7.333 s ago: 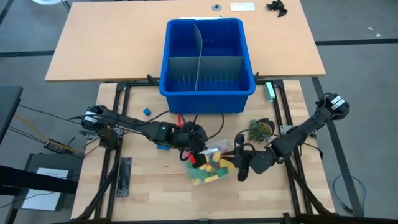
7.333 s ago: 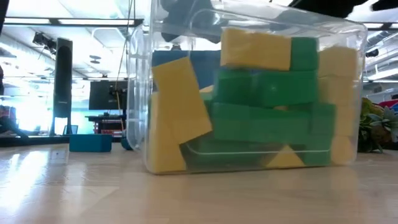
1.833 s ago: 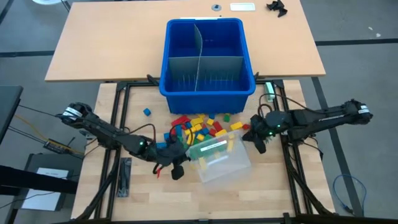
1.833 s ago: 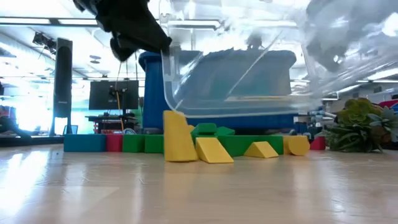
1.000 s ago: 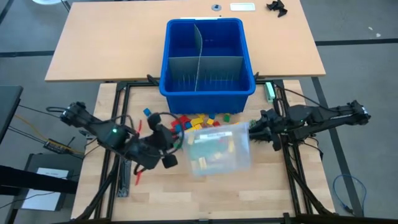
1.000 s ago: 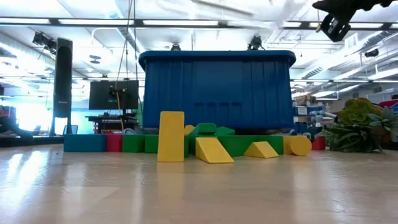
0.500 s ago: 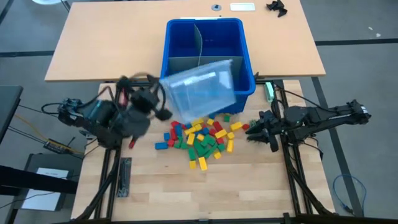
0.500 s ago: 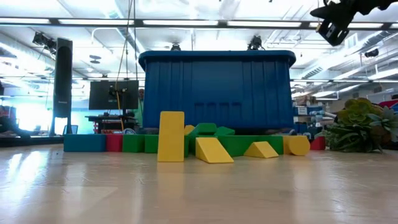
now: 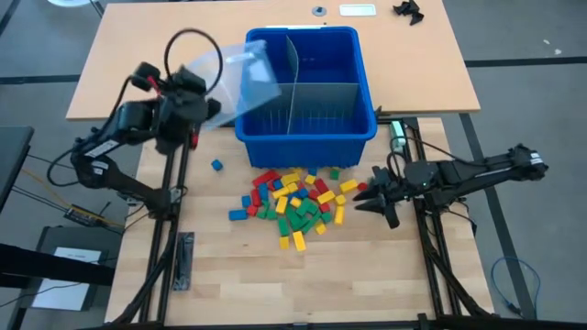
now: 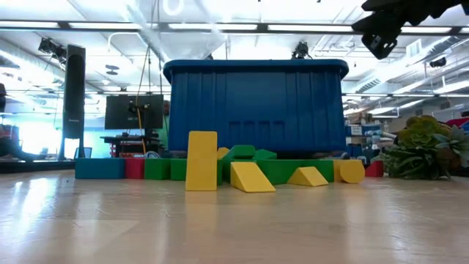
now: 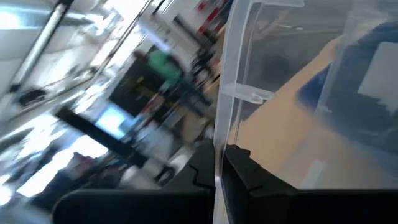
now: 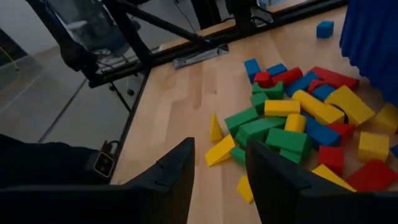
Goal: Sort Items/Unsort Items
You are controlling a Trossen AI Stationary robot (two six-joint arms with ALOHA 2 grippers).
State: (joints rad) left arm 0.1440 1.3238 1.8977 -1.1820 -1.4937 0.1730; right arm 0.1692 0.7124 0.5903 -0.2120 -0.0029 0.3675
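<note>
Overhead, the left jaws (image 9: 204,108) grip a clear tub (image 9: 240,81) by its rim; slipping, it could fall onto the blue bin's edge. Right jaws (image 9: 378,198), part-open, hold nothing.

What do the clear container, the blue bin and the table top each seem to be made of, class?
Clear container: see-through plastic, probably glossy, since the bin shows through it.
Blue bin: opaque moulded plastic by its even colour and rolled rim.
Table top: pale wood, likely sealed, with visible plank lines and a soft sheen in the low view.
</note>
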